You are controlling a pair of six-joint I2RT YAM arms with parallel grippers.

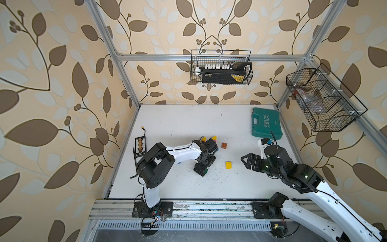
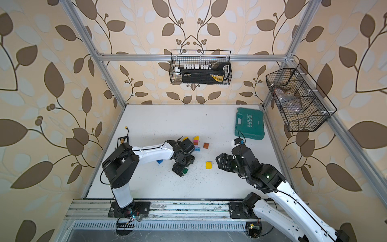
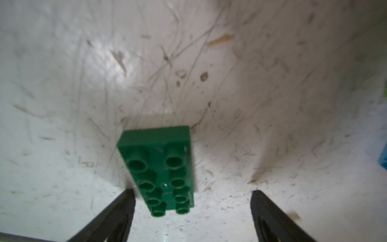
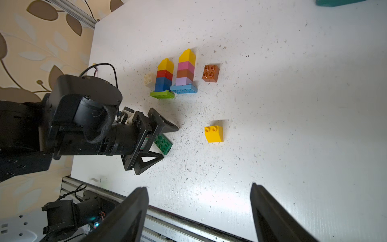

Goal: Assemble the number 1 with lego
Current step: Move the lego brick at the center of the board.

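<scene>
Left end effector (image 3: 192, 193) is wide open, nothing gripped. The dark green 2x4 brick (image 3: 159, 167) lies flat on the tabletop (image 4: 293, 104), studs up, between the jaws but hugging one finger. My worry: closing from here probably shoves or twists it instead of pinching it square.

Right end effector (image 4: 199, 187) hangs open and empty too, near the yellow slope brick (image 4: 214, 134).

Further back, the yellow-red-blue stack (image 4: 165, 76) and the yellow-pink-brown-lilac stack (image 4: 185, 69) lie on their sides, with the brown 2x2 brick (image 4: 210, 73) just beside them. The left arm (image 1: 182, 152) is close to those, so a sloppy swing could scatter them.
</scene>
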